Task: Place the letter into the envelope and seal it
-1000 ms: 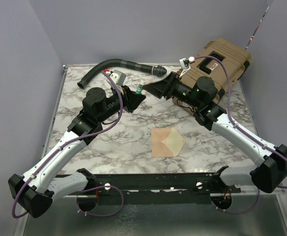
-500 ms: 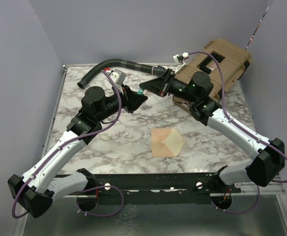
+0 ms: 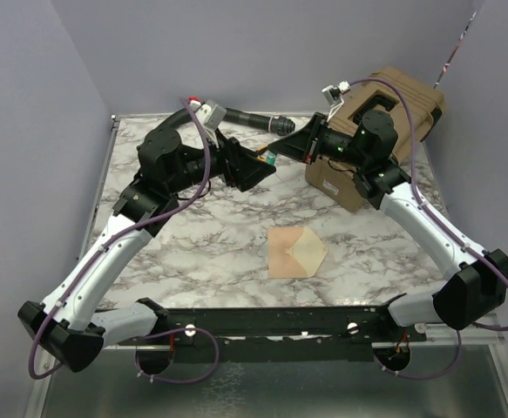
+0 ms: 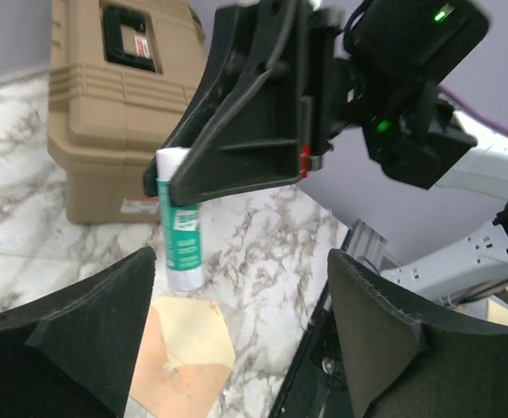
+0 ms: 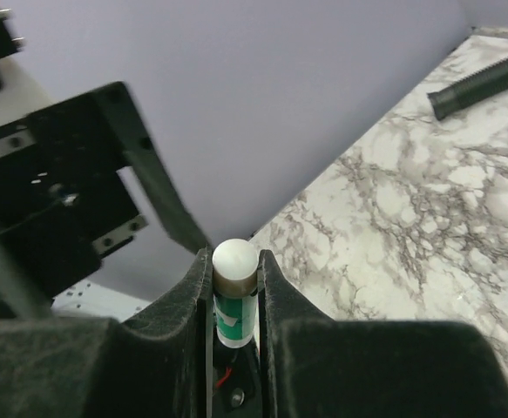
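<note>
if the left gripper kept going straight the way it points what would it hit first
Most likely the glue stick clamped in the right gripper. In the wrist view it sits just ahead of the left gripper, between its open fingers and nearer one of them. Depth is hard to judge.

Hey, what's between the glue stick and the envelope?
Only bare marble table, in the top view; the right tool grips the glue stick.

The peach-tan envelope lies flat near the middle of the counter's near edge. Its triangular flap is open toward the right edge, pale cream showing; no separate letter can be made out.
</note>
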Motion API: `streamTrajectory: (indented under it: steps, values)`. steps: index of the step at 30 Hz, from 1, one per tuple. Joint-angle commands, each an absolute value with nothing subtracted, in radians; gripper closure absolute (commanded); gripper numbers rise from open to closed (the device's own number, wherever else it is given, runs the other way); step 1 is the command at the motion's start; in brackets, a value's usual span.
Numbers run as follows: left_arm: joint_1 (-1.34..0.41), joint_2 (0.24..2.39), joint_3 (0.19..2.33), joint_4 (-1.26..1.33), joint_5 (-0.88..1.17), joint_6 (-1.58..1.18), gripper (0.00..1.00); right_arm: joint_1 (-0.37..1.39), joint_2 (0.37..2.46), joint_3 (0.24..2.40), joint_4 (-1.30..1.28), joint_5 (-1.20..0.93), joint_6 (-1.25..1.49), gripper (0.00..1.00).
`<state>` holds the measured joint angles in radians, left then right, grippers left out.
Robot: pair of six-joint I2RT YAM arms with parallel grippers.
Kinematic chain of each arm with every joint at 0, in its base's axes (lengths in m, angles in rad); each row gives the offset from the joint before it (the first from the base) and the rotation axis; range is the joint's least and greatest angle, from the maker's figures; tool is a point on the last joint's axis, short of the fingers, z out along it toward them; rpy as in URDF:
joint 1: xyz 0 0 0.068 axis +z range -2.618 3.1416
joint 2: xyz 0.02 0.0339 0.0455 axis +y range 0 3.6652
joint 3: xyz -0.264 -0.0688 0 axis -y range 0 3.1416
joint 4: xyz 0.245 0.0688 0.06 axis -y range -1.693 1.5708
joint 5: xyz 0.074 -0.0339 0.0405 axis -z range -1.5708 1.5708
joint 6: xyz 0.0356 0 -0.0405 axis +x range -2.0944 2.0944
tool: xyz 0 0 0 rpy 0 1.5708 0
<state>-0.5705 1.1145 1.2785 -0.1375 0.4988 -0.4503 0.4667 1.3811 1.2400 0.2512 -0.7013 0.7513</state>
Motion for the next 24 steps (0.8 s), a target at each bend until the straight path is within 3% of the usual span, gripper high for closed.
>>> streamTrajectory:
  steps: [1, 5, 7, 16, 24]
  values:
    - [-0.549, 1.172, 1.293, -0.194, 0.647, -0.501, 0.24, 0.472, 1.393, 1.316, 0.200, -0.889, 0.685, 1.00]
    - [-0.521, 1.204, 1.296, -0.190, 0.700, -0.529, 0.46, 0.474, 1.398, 1.332, 0.174, -0.942, 0.651, 1.00]
    - [-0.497, 1.218, 1.295, -0.176, 0.741, -0.554, 0.51, 0.473, 1.410, 1.344, 0.166, -0.980, 0.653, 1.00]
    - [-0.472, 1.228, 1.256, -0.088, 0.819, -0.626, 0.54, 0.474, 1.471, 1.353, 0.200, -1.043, 0.700, 1.00]
    - [-0.471, 1.220, 1.115, 0.207, 0.864, -0.824, 0.70, 0.474, 1.505, 1.293, 0.500, -1.062, 0.973, 1.00]
